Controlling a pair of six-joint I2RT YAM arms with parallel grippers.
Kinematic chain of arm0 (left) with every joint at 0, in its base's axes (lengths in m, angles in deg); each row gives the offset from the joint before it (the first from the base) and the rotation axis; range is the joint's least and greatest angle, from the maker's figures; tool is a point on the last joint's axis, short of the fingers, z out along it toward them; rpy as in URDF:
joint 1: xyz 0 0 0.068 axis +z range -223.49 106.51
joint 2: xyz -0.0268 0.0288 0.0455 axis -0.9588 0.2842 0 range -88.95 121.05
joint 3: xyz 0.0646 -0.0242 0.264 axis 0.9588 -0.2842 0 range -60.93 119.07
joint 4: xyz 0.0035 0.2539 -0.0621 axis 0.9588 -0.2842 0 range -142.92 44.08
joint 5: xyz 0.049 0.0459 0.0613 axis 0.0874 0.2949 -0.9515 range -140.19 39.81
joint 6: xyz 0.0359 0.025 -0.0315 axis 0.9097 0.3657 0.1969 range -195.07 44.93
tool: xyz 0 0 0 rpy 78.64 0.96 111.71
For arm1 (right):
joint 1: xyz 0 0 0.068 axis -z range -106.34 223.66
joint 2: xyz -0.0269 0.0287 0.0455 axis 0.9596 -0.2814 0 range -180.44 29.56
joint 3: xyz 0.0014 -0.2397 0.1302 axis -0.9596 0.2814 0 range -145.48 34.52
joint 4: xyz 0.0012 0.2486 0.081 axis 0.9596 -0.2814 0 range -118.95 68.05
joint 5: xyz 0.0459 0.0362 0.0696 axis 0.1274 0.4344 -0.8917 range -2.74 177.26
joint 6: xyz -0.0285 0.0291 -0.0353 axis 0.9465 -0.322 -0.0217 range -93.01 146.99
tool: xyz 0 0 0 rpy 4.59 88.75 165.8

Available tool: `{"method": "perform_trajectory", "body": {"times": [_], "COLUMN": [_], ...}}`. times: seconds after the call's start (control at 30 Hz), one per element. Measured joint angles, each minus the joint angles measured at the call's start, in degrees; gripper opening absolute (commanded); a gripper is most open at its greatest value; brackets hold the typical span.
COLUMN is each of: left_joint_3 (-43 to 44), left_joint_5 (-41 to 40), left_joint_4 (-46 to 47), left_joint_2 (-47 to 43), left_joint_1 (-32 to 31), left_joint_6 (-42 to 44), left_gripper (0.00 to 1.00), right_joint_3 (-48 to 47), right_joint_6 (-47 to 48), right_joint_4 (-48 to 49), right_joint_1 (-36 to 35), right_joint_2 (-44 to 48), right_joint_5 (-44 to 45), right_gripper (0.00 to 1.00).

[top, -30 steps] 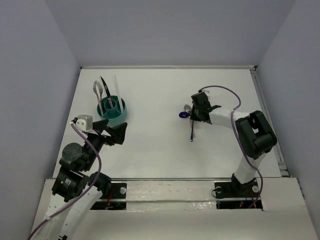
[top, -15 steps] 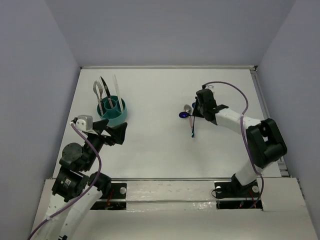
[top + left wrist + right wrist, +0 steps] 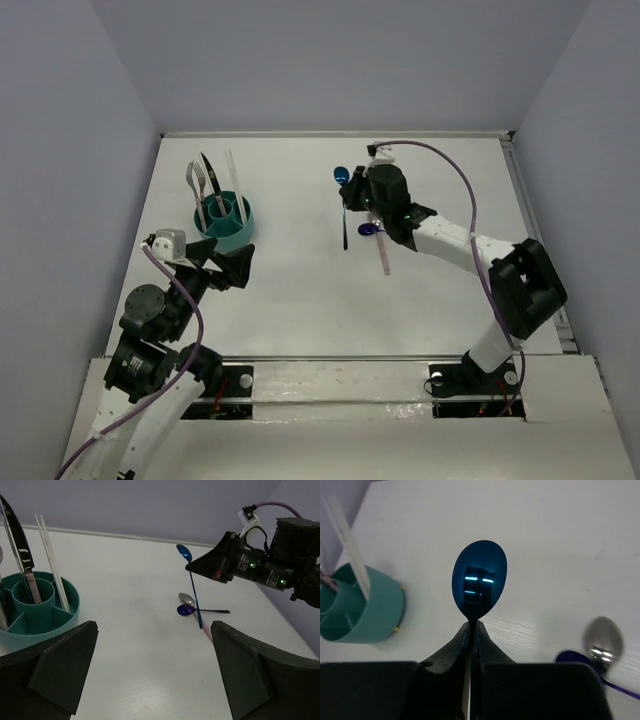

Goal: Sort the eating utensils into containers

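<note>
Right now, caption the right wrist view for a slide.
Right gripper holds a blue spoon, teal caddy at left.

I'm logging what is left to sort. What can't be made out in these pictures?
Blue spoon: right wrist view, handle hidden between the fingers of the right gripper.
Teal caddy: left wrist view, cut off by the left edge; its leftmost compartment is unseen.
Pinkish handle: top view, too thin, upper end under the right arm; its utensil is unclear.
Purple spoon: right wrist view, blurred, partly behind the gripper body.
</note>
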Motion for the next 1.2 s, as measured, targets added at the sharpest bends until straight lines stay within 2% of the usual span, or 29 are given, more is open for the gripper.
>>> {"method": "perform_trajectory", "body": {"times": [0.23,0.6,0.9,1.2], "left_joint_3": [0.02,0.02,0.02,0.02], "left_joint_5": [0.0,-0.04,-0.13,-0.46], "left_joint_4": [0.0,-0.02,-0.02,-0.04], "left_joint_2": [0.33,0.35,0.37,0.37], "left_joint_1": [0.11,0.11,0.11,0.11], "left_joint_6": [0.0,0.0,0.0,0.02], "left_gripper": [0.99,0.99,0.99,0.99], "right_joint_3": [-11.87,-32.26,-43.74,-50.27], "right_joint_6": [1.6,7.17,10.8,11.85], "right_joint_4": [14.21,29.51,35.17,35.98], "right_joint_1": [-9.33,-16.24,-19.47,-20.37], "right_joint_2": [-12.13,-31.93,-42.93,-47.82], "right_joint_5": [0.15,1.66,2.36,2.6], "right_gripper": [0.0,0.0,0.0,0.0]}}
